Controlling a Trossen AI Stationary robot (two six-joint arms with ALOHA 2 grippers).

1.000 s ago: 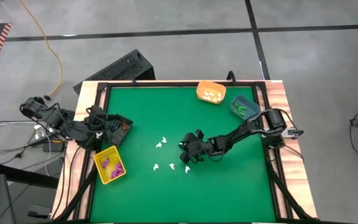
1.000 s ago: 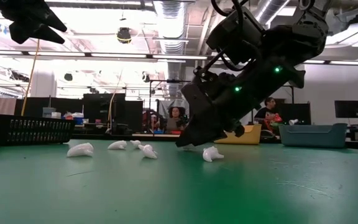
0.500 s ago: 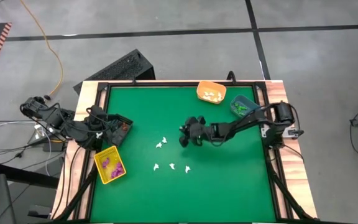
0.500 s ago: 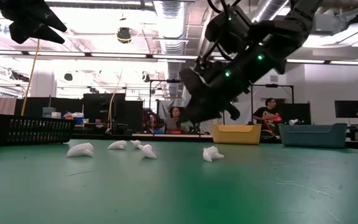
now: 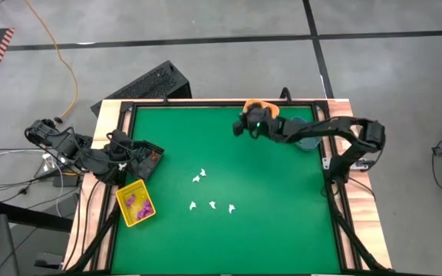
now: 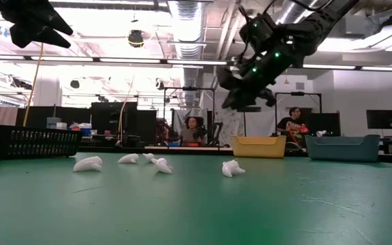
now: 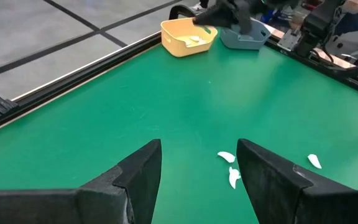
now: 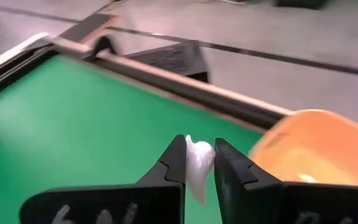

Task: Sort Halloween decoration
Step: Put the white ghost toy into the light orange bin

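My right gripper (image 5: 241,127) hangs above the table's far side, just short of the orange bin (image 8: 316,143), and is shut on a white Halloween decoration (image 8: 197,163). Several more white decorations (image 5: 212,205) lie flat on the green mat at mid-table, also seen in the low view (image 6: 162,165). My left gripper (image 7: 197,149) stands open with nothing between its fingers, at the table's left edge over the black bin (image 5: 150,159). My right gripper pinches the white decoration's middle (image 8: 199,155) between its two fingertips (image 8: 178,152). One rounded end pokes out past the tips and the other end lies back between the fingers. The piece is lifted clear of the table.
A yellow bin (image 5: 135,204) with purple pieces sits at the near left. A blue-grey bin (image 6: 342,147) stands at the far right beside the orange one (image 6: 258,145). A black frame rims the mat (image 5: 206,106). People sit in the room behind.
My right gripper has risen from the mat beside the loose white pieces and swung toward the table's far edge and the orange bin, staying shut on the white decoration it carries. The pieces on the mat have stayed where they were.
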